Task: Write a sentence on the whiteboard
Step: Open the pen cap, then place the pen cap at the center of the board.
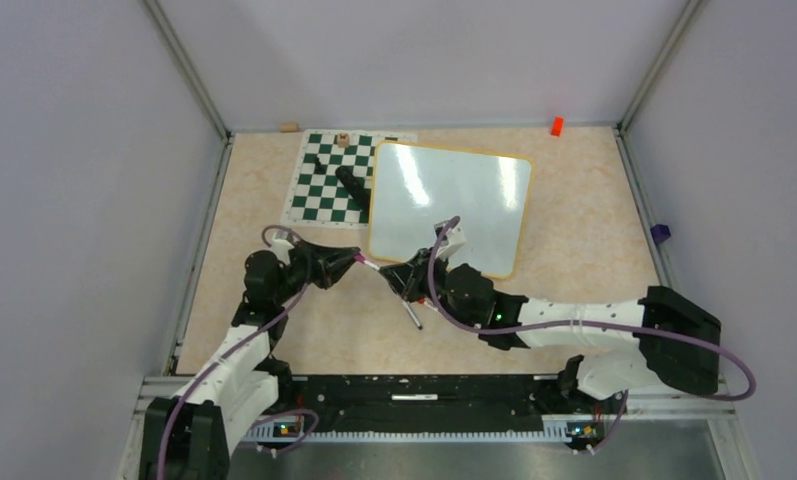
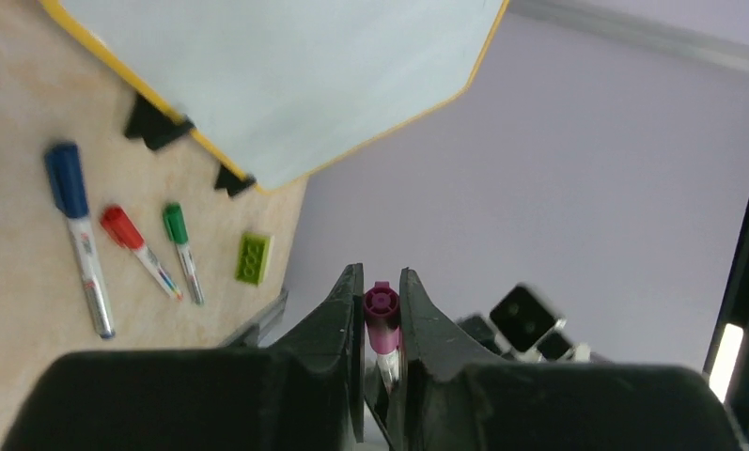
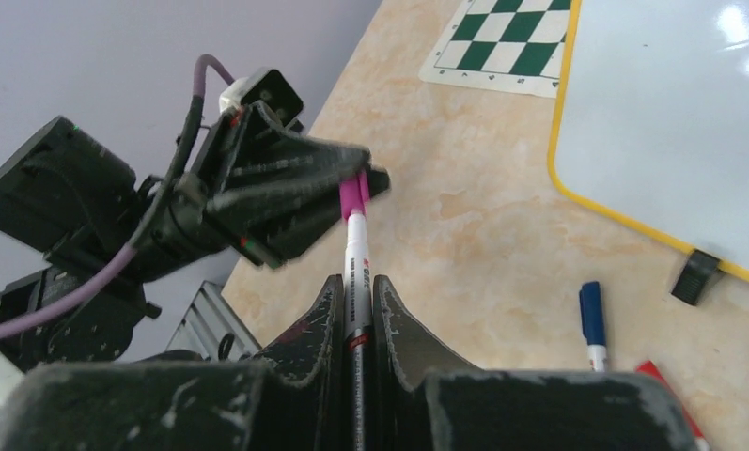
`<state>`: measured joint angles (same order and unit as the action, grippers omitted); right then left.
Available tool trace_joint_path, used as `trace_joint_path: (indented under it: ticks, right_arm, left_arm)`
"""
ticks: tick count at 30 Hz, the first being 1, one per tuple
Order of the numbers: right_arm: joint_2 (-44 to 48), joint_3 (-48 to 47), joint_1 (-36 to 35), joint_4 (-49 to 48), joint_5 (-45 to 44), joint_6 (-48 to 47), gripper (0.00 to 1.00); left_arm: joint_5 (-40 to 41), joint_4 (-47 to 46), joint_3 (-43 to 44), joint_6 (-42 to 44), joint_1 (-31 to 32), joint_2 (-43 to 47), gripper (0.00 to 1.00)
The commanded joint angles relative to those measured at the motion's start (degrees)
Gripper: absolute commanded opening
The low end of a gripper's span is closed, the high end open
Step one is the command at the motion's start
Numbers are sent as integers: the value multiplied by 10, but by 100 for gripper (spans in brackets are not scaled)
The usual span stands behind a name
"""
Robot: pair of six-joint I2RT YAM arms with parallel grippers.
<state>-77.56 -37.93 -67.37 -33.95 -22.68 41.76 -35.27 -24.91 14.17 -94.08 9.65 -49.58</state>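
Observation:
The whiteboard lies flat at the back centre, white with a yellow rim. Its face is plain white and the sentence is not in view. A purple-capped marker with a white barrel hangs above the table in front of the board's near left corner. My left gripper is shut on the purple cap. My right gripper is shut on the white barrel, facing the left gripper. In the top view the two grippers meet tip to tip.
A green-and-white chess mat with a black object lies left of the board. Blue, red and green markers and a lime brick lie near the board's clips. An orange block sits at the back wall.

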Motion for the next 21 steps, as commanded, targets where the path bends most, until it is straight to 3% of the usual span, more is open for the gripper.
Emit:
trace_joint_path:
  ticks: [1,6,11,16,21]
  right_arm:
    - [98,35,2,83,-28,20,0]
    - [202,88,3,173,-43,27,0]
    - [265,108,10,230,-73,18,0]
    - [247,68,25,304,-98,-28,0]
    - [193,8,26,372,-99,-82,0]
  left_arm:
    - [3,5,-6,82,-123,-6,0]
    - [-50,37,12,150,-210,-56,0]
    - [-64,119,44,255,-215,-92,0]
    - [14,289,70,402,-205,-69,0]
    - [63,312,31,439,-192,-17,0]
